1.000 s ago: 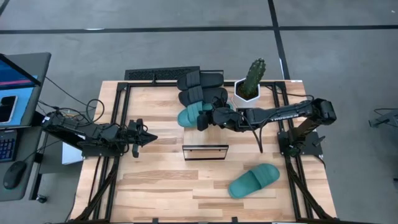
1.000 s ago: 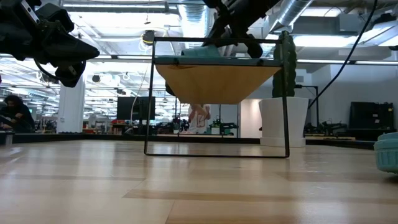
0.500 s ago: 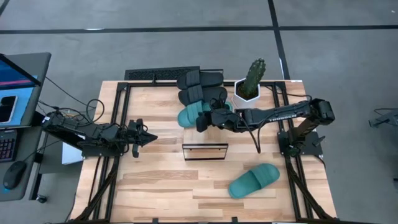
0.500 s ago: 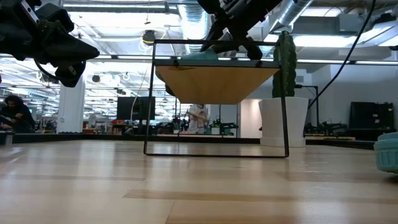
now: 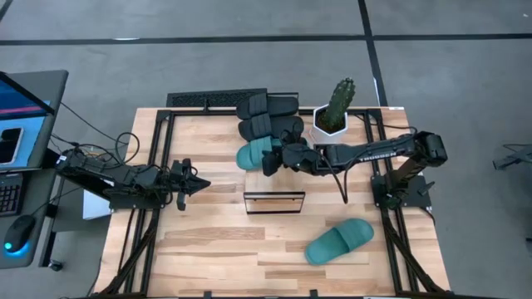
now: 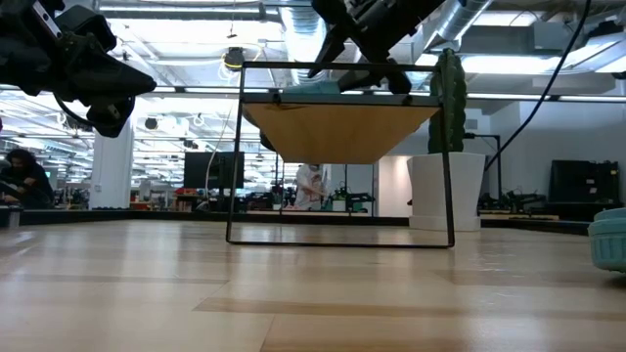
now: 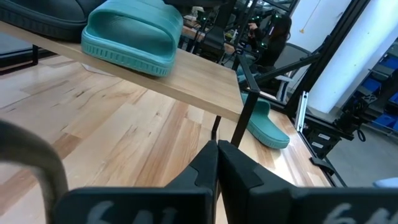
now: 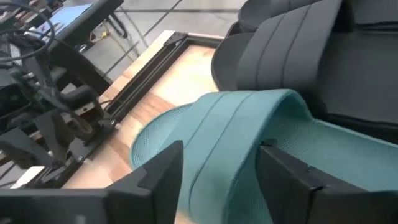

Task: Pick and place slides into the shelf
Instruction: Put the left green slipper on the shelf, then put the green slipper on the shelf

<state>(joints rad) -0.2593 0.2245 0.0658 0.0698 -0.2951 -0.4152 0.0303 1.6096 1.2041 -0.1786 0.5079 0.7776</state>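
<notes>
Two black slides (image 5: 268, 106) (image 5: 272, 129) and one teal slide (image 5: 254, 153) lie side by side across the light-wood shelf (image 5: 274, 178). The teal one rests sole-down near the shelf's near end (image 7: 130, 37). My right gripper (image 5: 273, 159) is open above that slide, one finger on either side of its strap (image 8: 249, 143). A second teal slide (image 5: 339, 241) lies on the table at the near right. My left gripper (image 5: 199, 183) hovers shut at the table's left, holding nothing. My right gripper's open fingers (image 8: 163, 169) stand astride the teal slide's strap (image 8: 214, 155), slanting down from the table's right. I cannot tell whether either finger touches the strap. The slide lies flat on the shelf.
A cactus in a white pot (image 5: 332, 116) stands at the far right, close to the right arm. A black frame (image 5: 212, 100) lies along the table's far edge. Bare table lies in front of the shelf and at the near left.
My right gripper has opened and let go of the teal slide's strap, staying in place above it. The slide stays lying on the shelf next to the black slides.
</notes>
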